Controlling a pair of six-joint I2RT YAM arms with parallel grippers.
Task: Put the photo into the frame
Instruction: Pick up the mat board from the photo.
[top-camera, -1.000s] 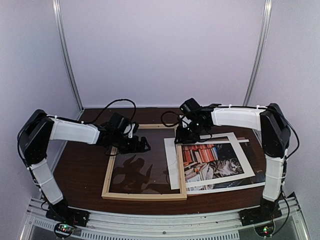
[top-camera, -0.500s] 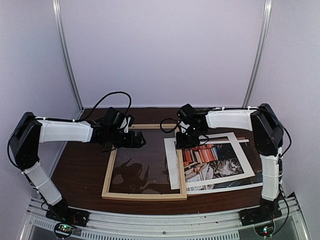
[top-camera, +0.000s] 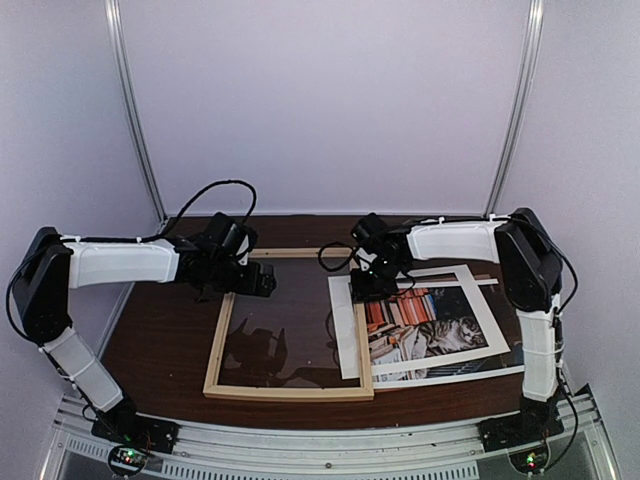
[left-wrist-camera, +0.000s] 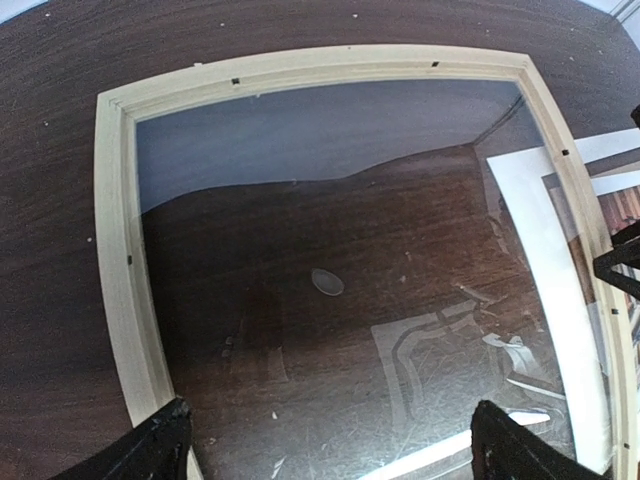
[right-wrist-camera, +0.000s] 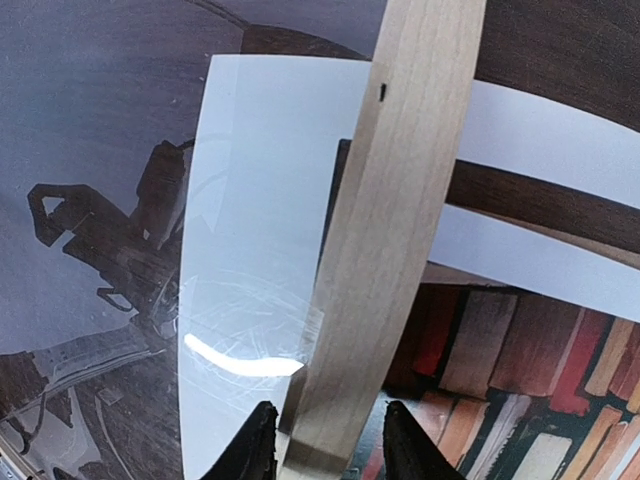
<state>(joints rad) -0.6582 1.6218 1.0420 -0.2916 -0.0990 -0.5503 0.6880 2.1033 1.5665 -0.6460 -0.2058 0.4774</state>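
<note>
While left gripper (left-wrist-camera: 328, 435) hangs wide open and empty over frame (top-camera: 290, 392), right gripper (right-wrist-camera: 328, 440) straddles its right strip atop photo (top-camera: 430, 330), grip uncertain.

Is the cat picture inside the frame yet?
Not yet. The photo lies flat, mostly outside the frame, to its right. Only its left edge is tucked under the frame's right strip.
</note>
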